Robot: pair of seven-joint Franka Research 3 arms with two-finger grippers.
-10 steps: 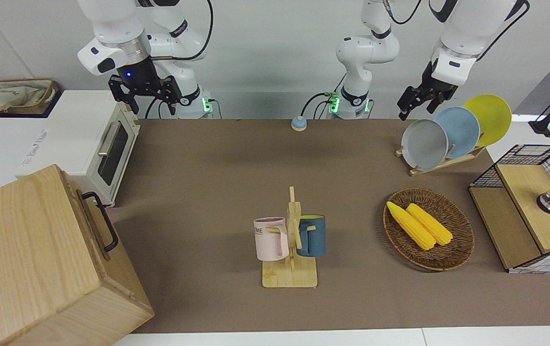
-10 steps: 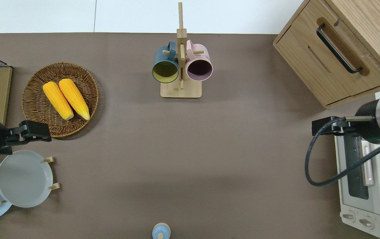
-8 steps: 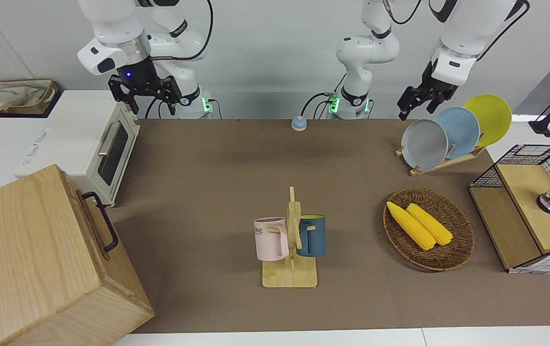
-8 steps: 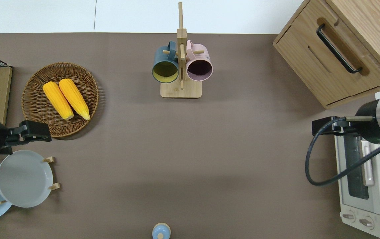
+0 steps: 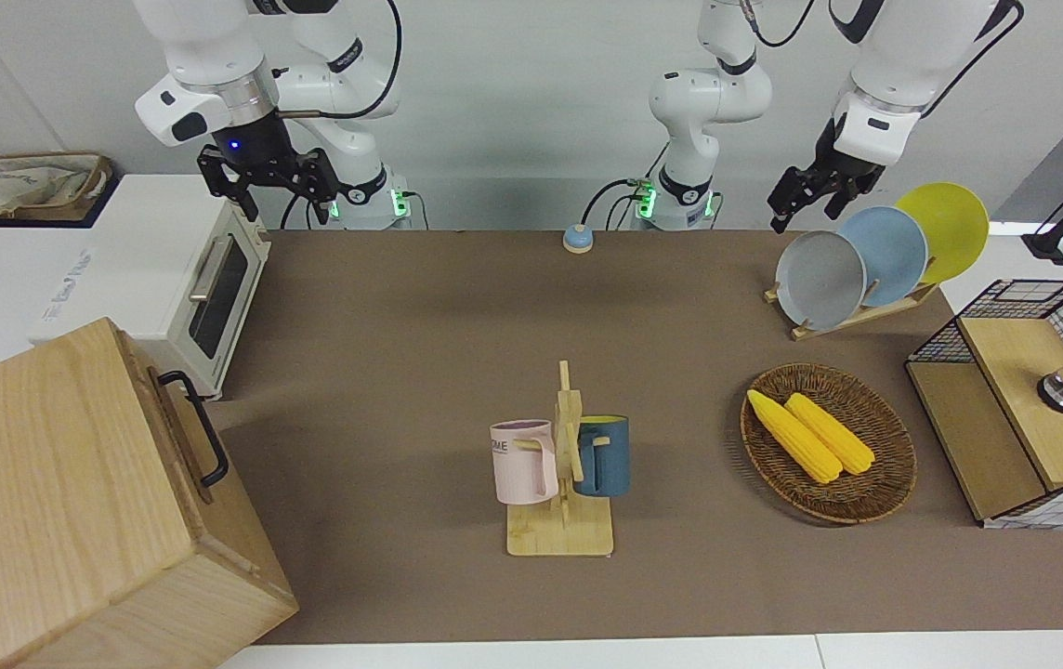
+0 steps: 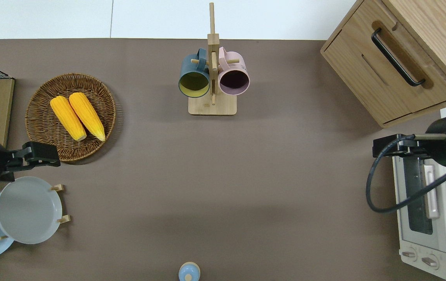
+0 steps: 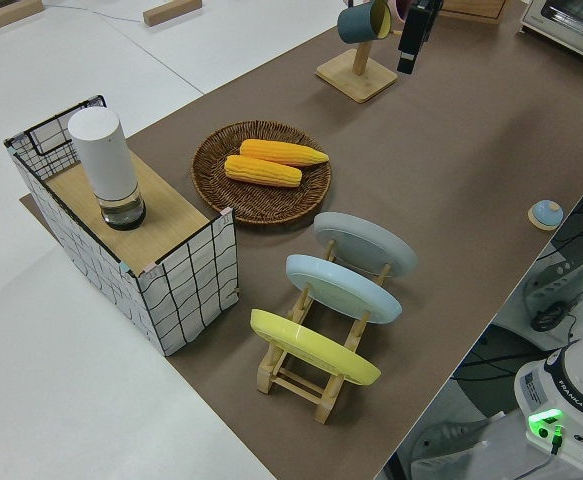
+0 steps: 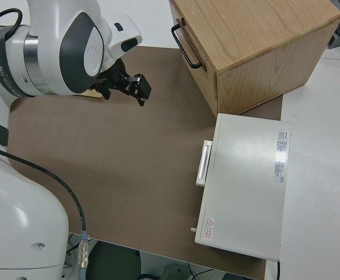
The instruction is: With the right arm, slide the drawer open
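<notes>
My right gripper (image 5: 267, 190) has moved up over the toaster oven (image 5: 174, 279), jaws spread; the drawer (image 6: 392, 70) stays shut.

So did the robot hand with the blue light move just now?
Yes. In the overhead view the right gripper has shifted slightly toward the table's right-arm end. The drawer is shut.

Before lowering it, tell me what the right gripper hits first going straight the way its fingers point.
Pointing down, the right gripper probably meets bare table in front of the toaster oven; depth unclear.
</notes>
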